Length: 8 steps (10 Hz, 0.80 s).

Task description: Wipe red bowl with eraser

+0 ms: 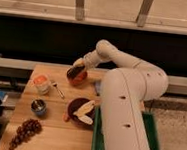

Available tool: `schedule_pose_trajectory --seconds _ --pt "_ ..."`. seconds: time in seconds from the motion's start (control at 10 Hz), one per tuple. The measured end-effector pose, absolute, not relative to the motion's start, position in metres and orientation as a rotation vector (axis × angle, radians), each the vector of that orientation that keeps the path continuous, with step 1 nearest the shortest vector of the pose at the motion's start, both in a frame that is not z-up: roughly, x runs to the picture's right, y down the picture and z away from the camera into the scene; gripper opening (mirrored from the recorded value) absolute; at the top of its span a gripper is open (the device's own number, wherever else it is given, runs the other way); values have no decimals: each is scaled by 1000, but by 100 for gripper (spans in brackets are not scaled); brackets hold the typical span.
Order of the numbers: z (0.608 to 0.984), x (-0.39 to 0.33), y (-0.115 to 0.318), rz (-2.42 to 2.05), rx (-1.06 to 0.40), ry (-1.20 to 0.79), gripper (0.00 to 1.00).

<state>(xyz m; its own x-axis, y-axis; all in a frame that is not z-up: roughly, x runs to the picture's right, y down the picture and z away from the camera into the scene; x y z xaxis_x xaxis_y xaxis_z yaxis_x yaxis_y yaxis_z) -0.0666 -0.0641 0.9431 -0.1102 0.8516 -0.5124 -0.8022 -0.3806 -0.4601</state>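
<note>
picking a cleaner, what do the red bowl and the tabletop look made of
Small round orange-red bowl: smooth even colour, likely plastic or glazed ceramic. Pale tan tabletop: looks like matte wood. The tool sits at the bowl's upper rim.

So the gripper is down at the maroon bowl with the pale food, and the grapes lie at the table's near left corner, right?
Not quite. The camera view shows the gripper at the red bowl near the table's far edge, not at the maroon bowl, which sits nearer, beside the green tray. The grapes do lie at the near left corner.
</note>
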Motion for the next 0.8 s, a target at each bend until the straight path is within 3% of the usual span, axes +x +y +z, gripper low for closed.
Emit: schedule_pose_trajectory --seconds 0.8 --pt "938 -12 -38 1768 -840 73 0"
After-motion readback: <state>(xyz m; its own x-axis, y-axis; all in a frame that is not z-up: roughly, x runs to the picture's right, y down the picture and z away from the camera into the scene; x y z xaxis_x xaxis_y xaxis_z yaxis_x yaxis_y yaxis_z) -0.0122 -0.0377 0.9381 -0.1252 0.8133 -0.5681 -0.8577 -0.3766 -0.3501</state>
